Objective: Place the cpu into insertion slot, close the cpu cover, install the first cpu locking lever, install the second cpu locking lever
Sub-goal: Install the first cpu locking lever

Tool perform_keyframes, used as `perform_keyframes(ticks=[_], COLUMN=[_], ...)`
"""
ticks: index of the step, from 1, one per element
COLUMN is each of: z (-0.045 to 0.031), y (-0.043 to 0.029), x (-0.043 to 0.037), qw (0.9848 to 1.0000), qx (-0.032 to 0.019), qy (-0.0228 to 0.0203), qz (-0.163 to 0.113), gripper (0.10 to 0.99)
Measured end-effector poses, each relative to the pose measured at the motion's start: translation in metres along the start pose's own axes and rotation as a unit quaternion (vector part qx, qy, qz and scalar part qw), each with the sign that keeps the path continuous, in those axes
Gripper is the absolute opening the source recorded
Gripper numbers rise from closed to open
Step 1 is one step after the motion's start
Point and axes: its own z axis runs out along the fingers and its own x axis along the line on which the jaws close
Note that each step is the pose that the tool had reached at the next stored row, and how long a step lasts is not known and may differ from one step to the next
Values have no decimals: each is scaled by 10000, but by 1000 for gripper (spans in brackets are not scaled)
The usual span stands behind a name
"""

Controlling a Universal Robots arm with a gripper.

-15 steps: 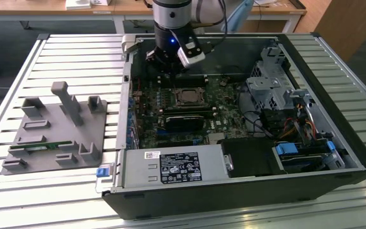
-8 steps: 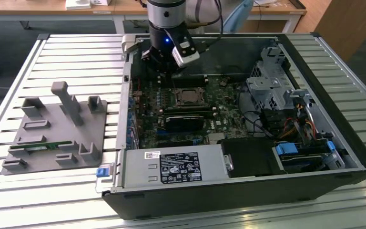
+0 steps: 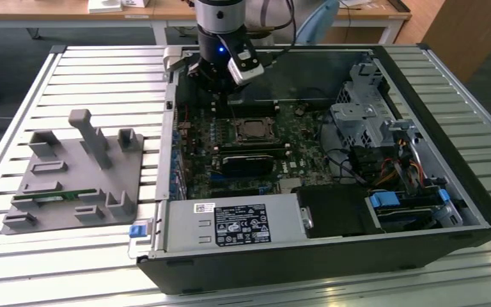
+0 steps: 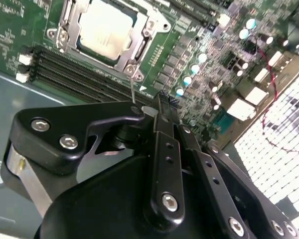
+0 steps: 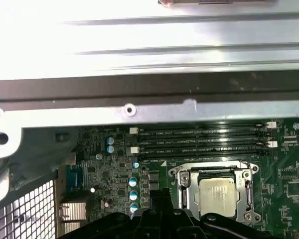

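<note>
Gripper (image 4: pixel 162 104) hangs inside the open computer case (image 3: pixel 416 192), above the memory slots (image 5: pixel 199 141) just beside the socket. Jaws look drawn together, nothing seen between them. The cpu (image 4: pixel 105 27) sits flat in the insertion slot (image 4: pixel 54 34); the cpu cover (image 4: pixel 120 56) lies down over it, framing the metal top. In the exterior view the socket is near the gripper, on its camera side. A thin locking lever (image 4: pixel 133 89) rises from the socket's nearest corner, its long axis pointing at the gripper, its end just beside the tip; contact cannot be told. A grey fixture (image 3: pixel 66 185) on the exterior view's left holds a green strip.
</note>
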Motion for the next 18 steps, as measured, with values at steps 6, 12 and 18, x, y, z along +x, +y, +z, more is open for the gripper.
perform_keyframes(ticks=[6,12,18], z=[15,23,26], y=[100,132,136], x=[8,-13,-63], qw=[10000,10000,10000], qx=[0,-1,4], qy=[0,2,2], qz=[-11,-22,-22], gripper=[106,106,106])
